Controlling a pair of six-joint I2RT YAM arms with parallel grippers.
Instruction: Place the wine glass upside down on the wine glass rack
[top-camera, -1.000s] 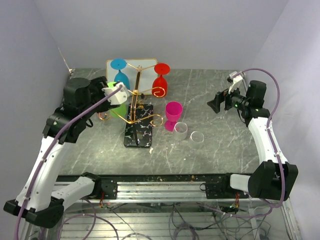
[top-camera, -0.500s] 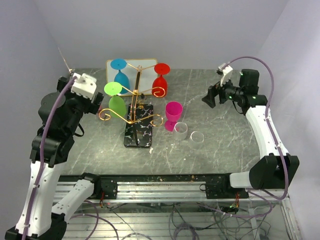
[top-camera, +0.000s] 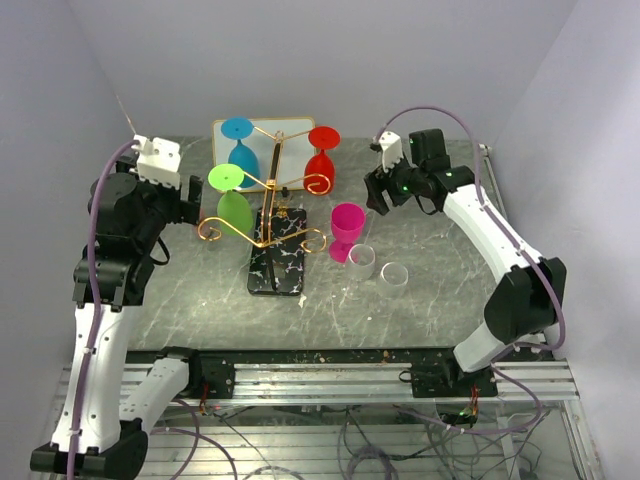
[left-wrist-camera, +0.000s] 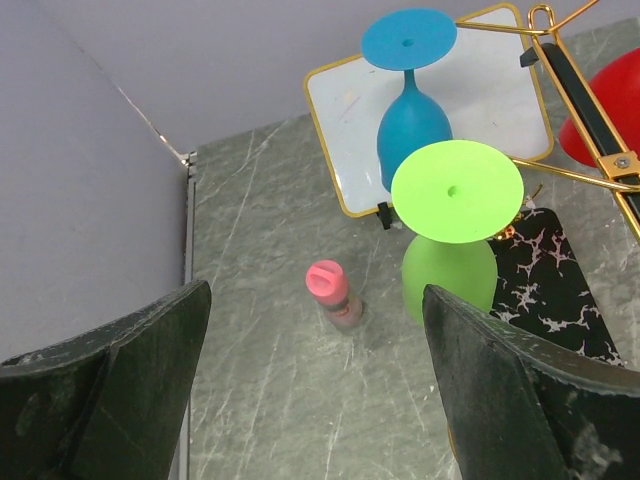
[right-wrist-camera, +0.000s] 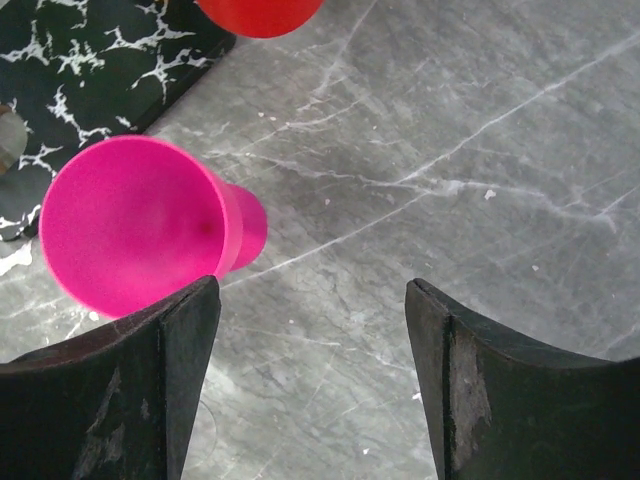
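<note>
A magenta wine glass (top-camera: 347, 230) stands upright on the table just right of the wine glass rack (top-camera: 272, 190). The rack is a gold post with scrolled arms on a black marble-look base (top-camera: 280, 265). Green (top-camera: 233, 205), blue (top-camera: 240, 150) and red (top-camera: 322, 160) glasses hang upside down on it. My right gripper (top-camera: 378, 190) hovers open behind and to the right of the magenta glass (right-wrist-camera: 130, 225), with nothing between its fingers (right-wrist-camera: 312, 300). My left gripper (top-camera: 192, 200) is open and empty, left of the green glass (left-wrist-camera: 455, 200).
A white gold-rimmed tray (left-wrist-camera: 340, 110) stands behind the rack. Two clear glass pieces (top-camera: 361, 261) (top-camera: 394, 274) lie right of the rack base. A small pink-capped bottle (left-wrist-camera: 333, 290) stands on the table between my left fingers' line of sight and the green glass.
My left gripper opened, let go of the green glass on the rack and drew back left. My right arm swung left toward the magenta glass, its jaws narrowing slightly.
</note>
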